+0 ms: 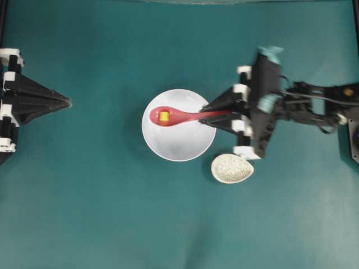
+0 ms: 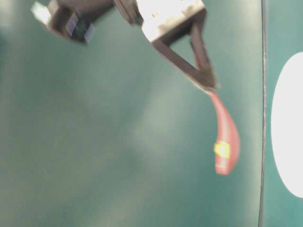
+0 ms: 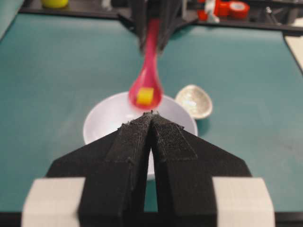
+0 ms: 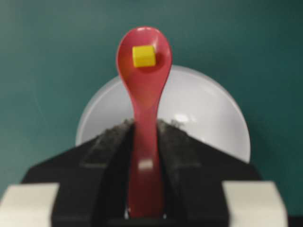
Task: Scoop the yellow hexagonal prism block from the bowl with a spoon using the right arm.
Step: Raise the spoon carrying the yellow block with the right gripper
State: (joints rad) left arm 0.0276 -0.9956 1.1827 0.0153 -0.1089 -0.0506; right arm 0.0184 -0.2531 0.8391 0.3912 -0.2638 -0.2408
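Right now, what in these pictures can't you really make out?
- Block: its six-sided shape is too small and blurred in the overhead and table-level views; there it reads as a yellow lump in the spoon.
- Bowl: cut off by the right edge in the table-level view.
- Spoon handle end: hidden between the right arm's jaws in the right wrist view.
- Bowl's near rim: hidden behind the left jaws in the left wrist view.

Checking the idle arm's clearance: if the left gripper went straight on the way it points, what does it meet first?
Probably the white bowl rim; the left gripper points straight at it. The raised spoon looks above that line, though depth is unclear.
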